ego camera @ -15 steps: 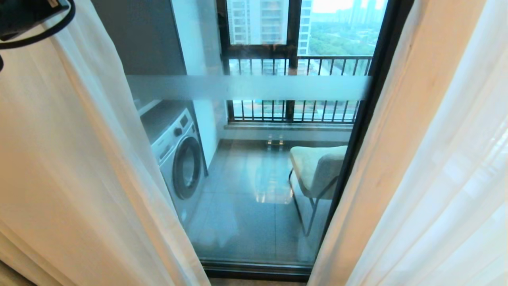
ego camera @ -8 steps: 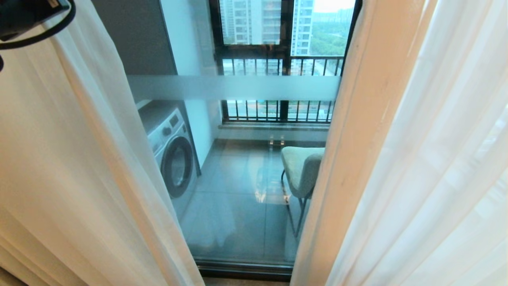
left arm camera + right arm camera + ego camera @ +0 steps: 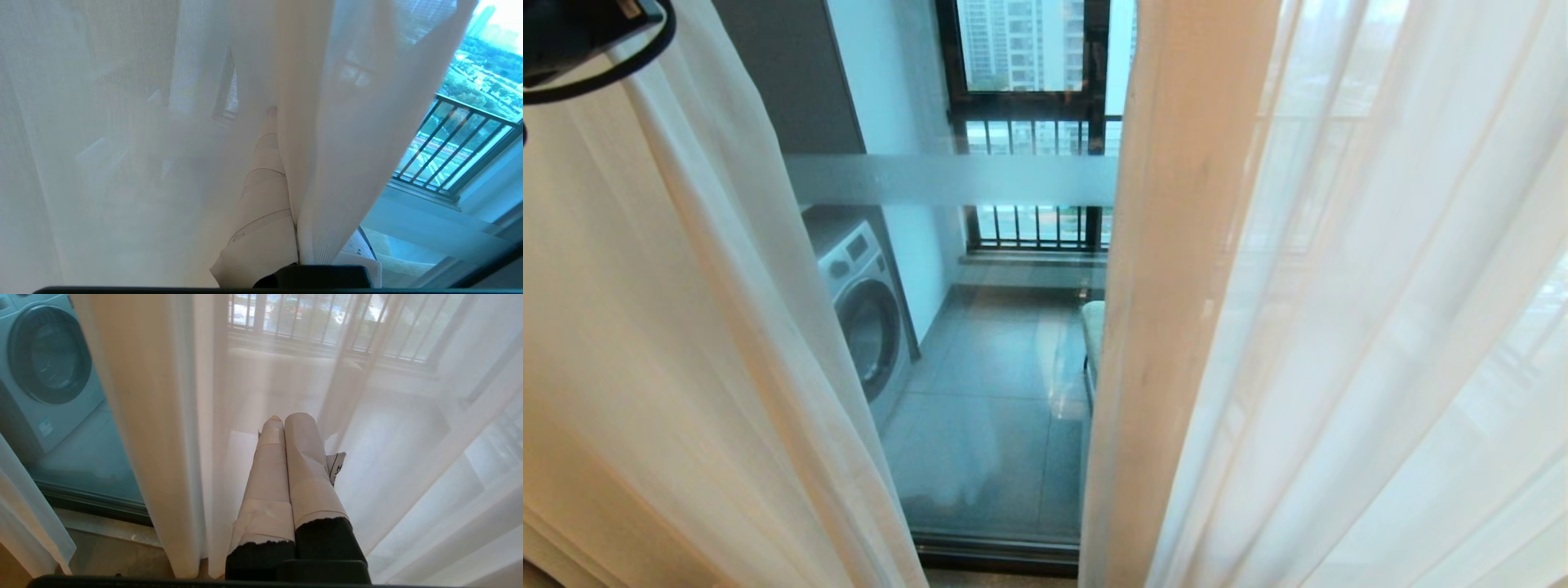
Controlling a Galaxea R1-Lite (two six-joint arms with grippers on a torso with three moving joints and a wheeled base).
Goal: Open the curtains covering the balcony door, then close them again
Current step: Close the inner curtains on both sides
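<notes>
Left tool (image 3: 294,245) clamped on thin white sheer curtain (image 3: 327,163); right tool (image 3: 286,420) closed, empty. Risk: slippery fabric slipping free, leaving dark-framed glass balcony door (image 3: 980,367) uncovered.

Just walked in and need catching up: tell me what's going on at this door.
The left end effector is shut on the thin white sheer curtain. The right end effector is shut, empty, beside the cream-beige drape. A gap remains, showing the glass balcony door and a washing machine beyond.

Curtains (image 3: 1258,327) hide most of the chair (image 3: 1092,327).
</notes>
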